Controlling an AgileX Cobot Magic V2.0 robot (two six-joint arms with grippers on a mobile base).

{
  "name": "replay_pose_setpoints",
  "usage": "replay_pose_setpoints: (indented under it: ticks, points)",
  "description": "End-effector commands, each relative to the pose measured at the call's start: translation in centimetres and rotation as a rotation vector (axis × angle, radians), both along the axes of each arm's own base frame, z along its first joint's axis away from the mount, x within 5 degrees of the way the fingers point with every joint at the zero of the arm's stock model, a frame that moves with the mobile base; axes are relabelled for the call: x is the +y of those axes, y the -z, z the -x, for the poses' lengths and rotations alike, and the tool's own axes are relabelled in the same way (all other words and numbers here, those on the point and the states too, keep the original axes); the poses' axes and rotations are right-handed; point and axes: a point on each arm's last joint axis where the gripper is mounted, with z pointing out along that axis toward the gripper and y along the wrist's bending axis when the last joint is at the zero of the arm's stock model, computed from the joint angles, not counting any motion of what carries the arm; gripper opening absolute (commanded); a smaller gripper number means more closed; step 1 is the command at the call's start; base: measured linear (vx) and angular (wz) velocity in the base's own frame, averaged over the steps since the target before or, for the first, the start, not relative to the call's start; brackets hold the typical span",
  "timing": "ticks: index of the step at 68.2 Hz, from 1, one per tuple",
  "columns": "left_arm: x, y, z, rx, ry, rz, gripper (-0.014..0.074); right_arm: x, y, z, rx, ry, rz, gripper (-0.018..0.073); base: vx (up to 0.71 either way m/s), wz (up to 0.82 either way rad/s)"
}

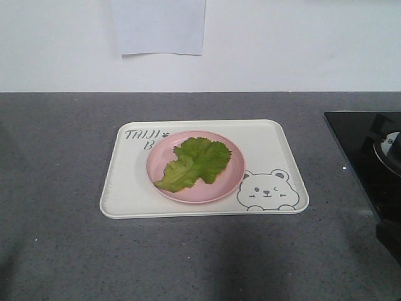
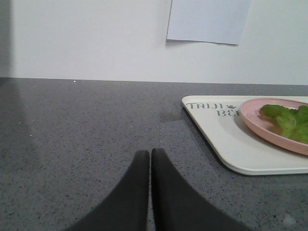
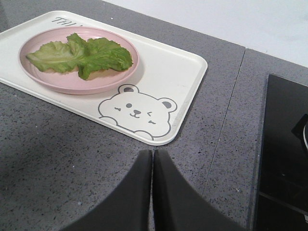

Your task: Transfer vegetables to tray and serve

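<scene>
A green lettuce leaf (image 1: 195,163) lies on a round pink plate (image 1: 233,179), which stands on the cream tray (image 1: 279,157) with the bear drawing on the grey counter. The leaf also shows in the left wrist view (image 2: 291,122) and the right wrist view (image 3: 84,54). The tray shows in the left wrist view (image 2: 226,139) and the right wrist view (image 3: 173,72). My left gripper (image 2: 150,153) is shut and empty, above bare counter left of the tray. My right gripper (image 3: 153,153) is shut and empty, to the right of the tray's near right corner, by the cooktop's edge. Only the right gripper shows in the front view, at its right edge.
A black glass cooktop (image 1: 366,157) is set in the counter right of the tray, also in the right wrist view (image 3: 284,144). A white wall with a sheet of paper (image 1: 160,28) stands behind the counter.
</scene>
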Motion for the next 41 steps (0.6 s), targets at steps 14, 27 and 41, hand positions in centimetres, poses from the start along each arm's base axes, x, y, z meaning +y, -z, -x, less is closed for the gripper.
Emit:
replay_pose_setpoints:
  ticks: [14, 27, 41]
  points:
    - [0.0, 0.22, -0.02, -0.053, -0.001, 0.018, -0.0006, -0.11, -1.35, -0.29, -0.079, 0.023, -0.023, -0.0006, 0.0, 0.0]
    - [0.0, 0.22, -0.02, -0.053, -0.001, 0.018, -0.0006, -0.11, -1.35, -0.29, -0.079, 0.023, -0.023, -0.0006, 0.0, 0.0]
    - [0.0, 0.22, -0.02, -0.053, -0.001, 0.018, -0.0006, -0.27, -1.55, -0.38, -0.084, 0.062, -0.079, -0.0006, 0.0, 0.0]
